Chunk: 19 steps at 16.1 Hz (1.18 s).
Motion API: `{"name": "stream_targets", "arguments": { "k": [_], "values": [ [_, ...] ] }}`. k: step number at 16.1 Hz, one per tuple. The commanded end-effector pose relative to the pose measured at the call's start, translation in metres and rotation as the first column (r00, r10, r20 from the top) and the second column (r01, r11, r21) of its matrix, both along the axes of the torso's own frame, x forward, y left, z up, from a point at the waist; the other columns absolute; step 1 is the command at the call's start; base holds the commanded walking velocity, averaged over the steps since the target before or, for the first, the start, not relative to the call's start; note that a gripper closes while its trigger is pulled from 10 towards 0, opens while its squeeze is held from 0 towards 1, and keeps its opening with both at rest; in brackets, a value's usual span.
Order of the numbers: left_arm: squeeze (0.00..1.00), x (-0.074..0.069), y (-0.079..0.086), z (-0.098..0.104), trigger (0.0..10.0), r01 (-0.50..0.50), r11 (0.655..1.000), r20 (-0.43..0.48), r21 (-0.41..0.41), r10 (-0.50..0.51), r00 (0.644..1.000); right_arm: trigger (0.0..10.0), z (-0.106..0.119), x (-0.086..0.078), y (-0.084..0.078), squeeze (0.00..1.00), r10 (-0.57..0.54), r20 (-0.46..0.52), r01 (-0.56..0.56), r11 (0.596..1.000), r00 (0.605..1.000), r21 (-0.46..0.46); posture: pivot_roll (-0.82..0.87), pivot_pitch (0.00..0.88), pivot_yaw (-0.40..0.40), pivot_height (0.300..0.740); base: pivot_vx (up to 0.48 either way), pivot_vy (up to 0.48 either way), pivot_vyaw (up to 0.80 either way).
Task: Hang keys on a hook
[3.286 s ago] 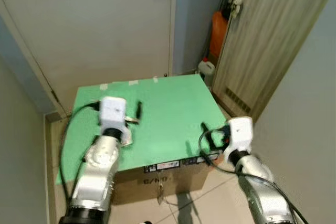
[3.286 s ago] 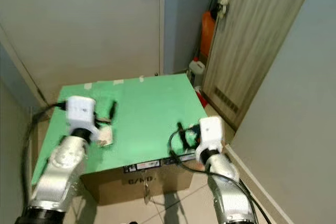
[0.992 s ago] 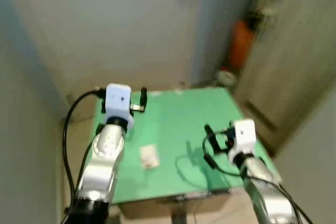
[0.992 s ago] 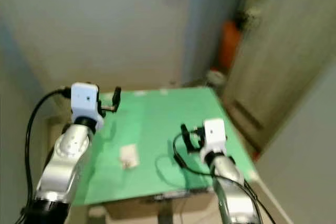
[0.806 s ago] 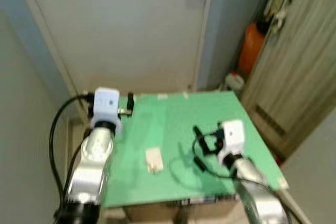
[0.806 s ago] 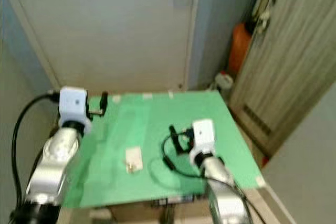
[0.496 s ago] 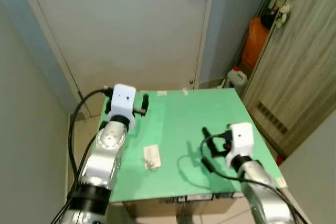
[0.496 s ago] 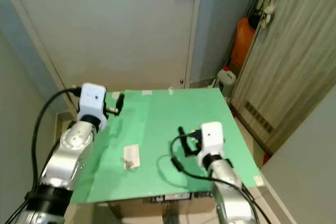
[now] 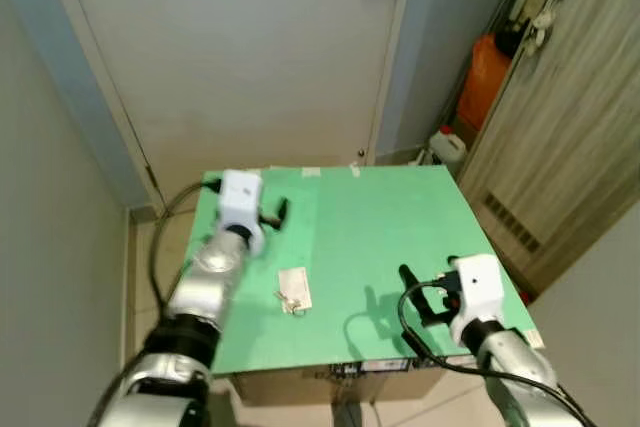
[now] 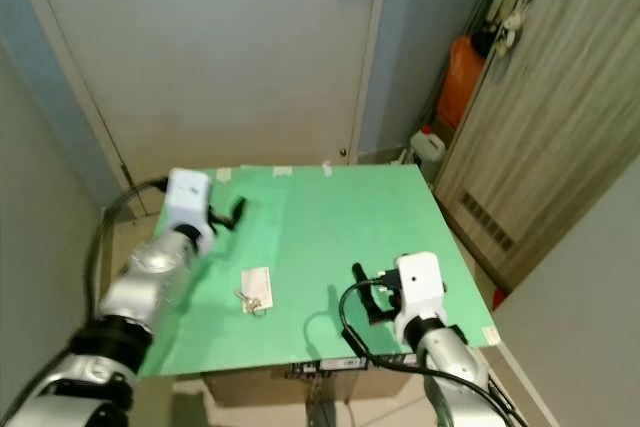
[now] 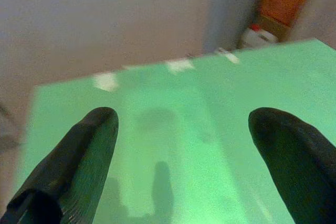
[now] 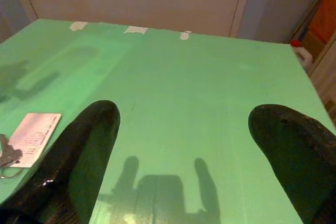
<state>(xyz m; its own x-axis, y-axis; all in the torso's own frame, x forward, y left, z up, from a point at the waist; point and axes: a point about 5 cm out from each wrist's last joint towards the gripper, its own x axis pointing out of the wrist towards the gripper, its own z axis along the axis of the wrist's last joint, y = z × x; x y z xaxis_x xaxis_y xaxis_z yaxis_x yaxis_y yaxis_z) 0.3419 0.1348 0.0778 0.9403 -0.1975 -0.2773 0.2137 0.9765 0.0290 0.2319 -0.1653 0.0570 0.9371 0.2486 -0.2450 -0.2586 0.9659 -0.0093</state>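
The keys (image 9: pixel 291 301) lie on the green worktop (image 9: pixel 380 217) with a white tag (image 9: pixel 295 285) attached, toward the near edge at about 7 o'clock from its middle. The left gripper (image 9: pixel 277 215) hovers over the worktop's far-left part, at 11 o'clock from the keys, fingers (image 11: pixel 79 161) spread apart and empty. The right gripper (image 9: pixel 418 297) hangs over the near-right part, at 3 o'clock from the keys, fingers (image 12: pixel 84 156) also apart. A door (image 9: pixel 240 47) stands beyond at 12 o'clock; an orange container (image 9: pixel 485 72) at 1 o'clock.
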Motion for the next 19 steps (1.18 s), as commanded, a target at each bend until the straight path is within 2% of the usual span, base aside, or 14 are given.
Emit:
{"name": "stream_targets", "arguments": {
  "k": [1, 4, 6, 9, 12, 15, 17, 19],
  "values": [
    [0.00, 0.003, -0.012, 0.004, 10.0, 0.063, 0.998, 0.031, -0.003, -0.063, 0.998, 10.0, 0.007, -0.002, -0.004, 0.00, -0.005, 0.015, 0.005, 1.000, 1.000, -0.001, -0.14, 0.042, -0.030, 0.740, 0.000, 0.000, 0.00],
    [0.00, -0.009, -0.036, -0.012, 10.0, 0.173, 0.984, 0.031, 0.030, -0.174, 0.984, 10.0, 0.011, -0.014, -0.016, 0.00, -0.014, -0.002, 0.014, 1.000, 1.000, -0.021, -0.18, 0.066, -0.047, 0.740, 0.000, 0.000, 0.00],
    [0.00, -0.017, -0.045, -0.023, 10.0, 0.182, 0.982, 0.031, 0.058, -0.184, 0.983, 10.0, 0.014, -0.025, -0.024, 0.00, -0.005, -0.021, 0.004, 0.999, 1.000, -0.032, -0.21, 0.091, -0.073, 0.740, 0.000, 0.000, 0.00],
    [0.00, -0.029, -0.057, -0.032, 10.0, 0.197, 0.976, 0.049, 0.092, -0.202, 0.978, 10.0, 0.017, -0.031, -0.033, 0.00, -0.008, -0.042, 0.006, 0.999, 0.999, -0.050, -0.23, 0.110, -0.091, 0.740, 0.000, 0.000, 0.00],
    [0.00, -0.053, -0.071, -0.046, 10.0, 0.199, 0.976, 0.060, 0.089, -0.205, 0.977, 10.0, 0.019, -0.037, -0.041, 0.00, 0.004, -0.080, -0.010, 0.997, 0.997, -0.071, -0.22, 0.148, -0.130, 0.740, 0.000, 0.000, 0.00],
    [0.00, -0.060, -0.066, -0.056, 10.0, 0.143, 0.987, 0.026, 0.078, -0.145, 0.989, 10.0, 0.022, -0.036, -0.043, 0.00, 0.017, -0.089, -0.024, 0.997, 0.996, -0.078, -0.23, 0.162, -0.151, 0.740, 0.000, 0.000, 0.00],
    [0.00, -0.058, -0.051, -0.056, 10.0, 0.051, 0.989, 0.050, 0.137, -0.059, 0.997, 10.0, 0.024, -0.034, -0.047, 0.00, 0.024, -0.099, -0.033, 0.995, 0.995, -0.091, -0.23, 0.161, -0.168, 0.740, 0.000, 0.000, 0.00],
    [0.00, -0.056, -0.044, -0.055, 10.0, 0.010, 0.987, 0.058, 0.162, -0.020, 0.998, 10.0, 0.023, -0.034, -0.049, 0.00, 0.028, -0.110, -0.039, 0.994, 0.994, -0.099, -0.22, 0.160, -0.172, 0.740, 0.000, 0.000, 0.00]
  ]
}}
